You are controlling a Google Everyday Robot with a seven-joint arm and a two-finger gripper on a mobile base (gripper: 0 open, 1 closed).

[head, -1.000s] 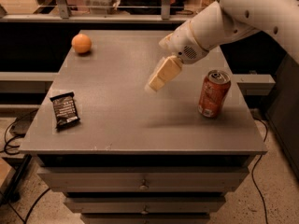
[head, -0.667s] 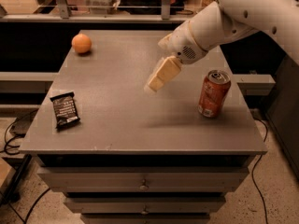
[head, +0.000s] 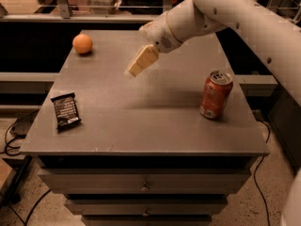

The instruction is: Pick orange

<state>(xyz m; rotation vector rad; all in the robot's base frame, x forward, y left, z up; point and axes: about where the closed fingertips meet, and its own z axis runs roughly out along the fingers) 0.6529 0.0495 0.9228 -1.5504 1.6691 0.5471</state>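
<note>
Three things on the counter: orange at the far left corner, dark snack packet near left, orange-red soda can upright on the right. Change since a second ago: gripper has shifted left and a little farther back, away from the can's side and toward the orange. It hangs above the middle-far part of the counter, tilted down-left, soft shadow on the bare top below. Nothing looks held, and the gripper is wide open. Orange sits untouched in the same spot, well apart from the gripper. Reads as the approach: reach under way, grasp not begun. Only bare counter lies between gripper and orange, so nothing blocks the way. Can is well to the right and packet sits by the near edge, both off the line, so neither should interfere. Risks, my judgement: round fruit close to the far-left edge could roll off if nudged, and the similarly coloured can is the only likely mix-up. White arm reaches in from the far right.
</note>
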